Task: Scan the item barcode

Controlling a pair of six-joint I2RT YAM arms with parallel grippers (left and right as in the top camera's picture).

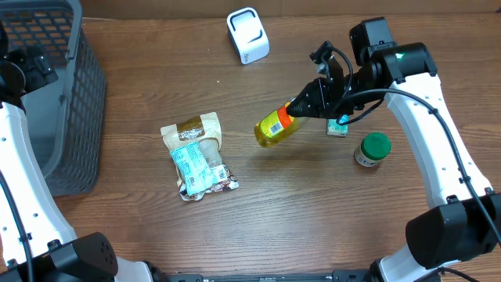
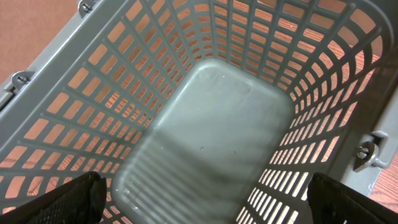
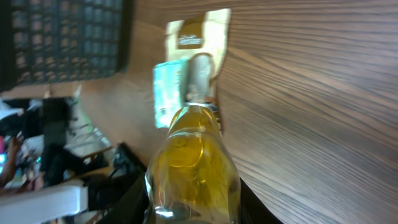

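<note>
Right arm bent in toward table (image 1: 313, 211) centre, right gripper (image 1: 304, 104) clamped on tilted bottle (image 1: 275, 127) neck; left gripper (image 2: 208, 199) spread wide over basket (image 2: 124, 93).

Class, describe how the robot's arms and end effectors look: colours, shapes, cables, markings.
The left arm and right arm are white, rounded shells with black joints. A black cable runs along the right arm; a green light glows near its wrist. The right end effector is black; the left end effector has black, textured fingers.
</note>
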